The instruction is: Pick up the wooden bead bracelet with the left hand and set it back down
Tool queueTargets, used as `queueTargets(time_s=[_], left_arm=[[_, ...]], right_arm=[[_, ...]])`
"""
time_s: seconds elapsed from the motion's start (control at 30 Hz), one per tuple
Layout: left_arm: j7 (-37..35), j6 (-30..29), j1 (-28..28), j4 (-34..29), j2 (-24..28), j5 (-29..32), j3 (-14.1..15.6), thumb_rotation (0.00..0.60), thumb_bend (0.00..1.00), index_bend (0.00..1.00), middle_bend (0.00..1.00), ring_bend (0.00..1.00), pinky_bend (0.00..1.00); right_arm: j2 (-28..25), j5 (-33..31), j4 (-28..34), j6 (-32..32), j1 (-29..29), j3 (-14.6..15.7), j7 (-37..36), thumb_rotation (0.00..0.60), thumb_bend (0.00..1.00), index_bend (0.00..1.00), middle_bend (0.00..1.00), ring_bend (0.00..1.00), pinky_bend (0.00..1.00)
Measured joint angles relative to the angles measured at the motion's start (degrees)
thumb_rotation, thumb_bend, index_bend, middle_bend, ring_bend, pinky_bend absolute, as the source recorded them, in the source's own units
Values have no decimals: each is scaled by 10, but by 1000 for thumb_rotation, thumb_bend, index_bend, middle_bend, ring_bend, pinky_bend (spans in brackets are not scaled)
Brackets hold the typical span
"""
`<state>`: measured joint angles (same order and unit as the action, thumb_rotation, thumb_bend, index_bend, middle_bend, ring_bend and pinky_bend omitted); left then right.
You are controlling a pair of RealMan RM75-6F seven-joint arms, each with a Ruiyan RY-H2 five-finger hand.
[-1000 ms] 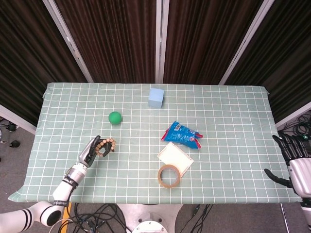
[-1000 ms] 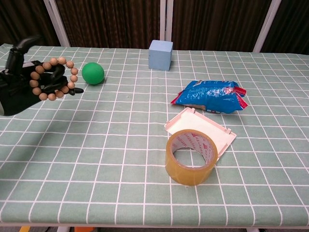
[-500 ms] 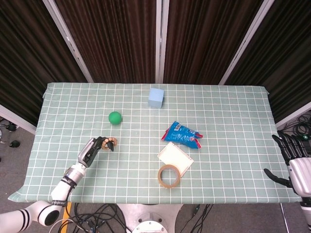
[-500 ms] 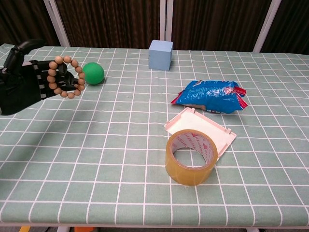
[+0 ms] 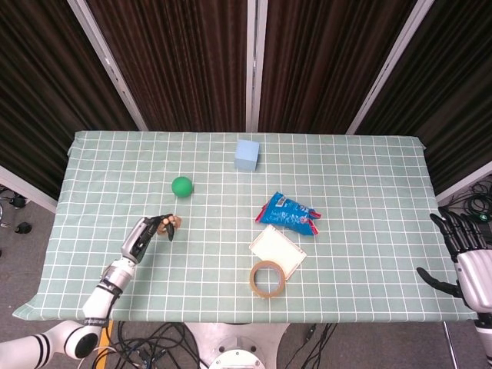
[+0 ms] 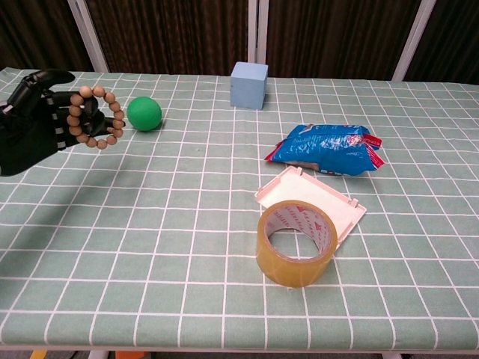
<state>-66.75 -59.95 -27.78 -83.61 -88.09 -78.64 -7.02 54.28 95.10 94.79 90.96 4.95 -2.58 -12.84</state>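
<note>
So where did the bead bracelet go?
The wooden bead bracelet is in the robot's left hand, lifted off the table at the left side of the chest view, just left of the green ball.

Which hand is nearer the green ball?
Left. The left hand, holding the bracelet, is just beside the ball. The right hand hangs off the table's far right edge, well away.

A green ball [image 6: 144,113] and a blue cube [image 6: 249,84] sit toward the far side of the checked tablecloth [image 6: 187,247]. A blue snack bag [image 6: 327,149] lies right of centre. A tape roll [image 6: 294,241] (lying flat) touches a white lid [image 6: 337,203].
</note>
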Motion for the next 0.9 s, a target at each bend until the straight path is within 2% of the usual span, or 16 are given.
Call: queueTargets(time_s=[0.1,0.17,0.3,0.53,0.9], left_arm=[[1,2,2,-1,0,0,-2,241,509,646,678,246,77],[0,4,2,-3,0,1,-3,250,511,646,678,246,77],[-1,9,3,-3,1,-1,-4,306,518,646,679,246,77],[-5,11,5,-5,2,-3,-8,312,534,645,678,246,77],[-10,11,8,-10,4,-9,-11,315,733,640,667,246,78]], right_arm=[[0,0,0,1,0,0,0,600,67,0,13,0,0],[0,0,0,1,-1,0,-1,600,66,0,13,0,0],[0,0,0,3,-2,0,-1,600,66,0,13,0,0],[0,0,0,3,-1,0,-1,600,67,0,13,0,0],[0,2,-2,6,-3,1,-6,600,66,0,14,0,0]])
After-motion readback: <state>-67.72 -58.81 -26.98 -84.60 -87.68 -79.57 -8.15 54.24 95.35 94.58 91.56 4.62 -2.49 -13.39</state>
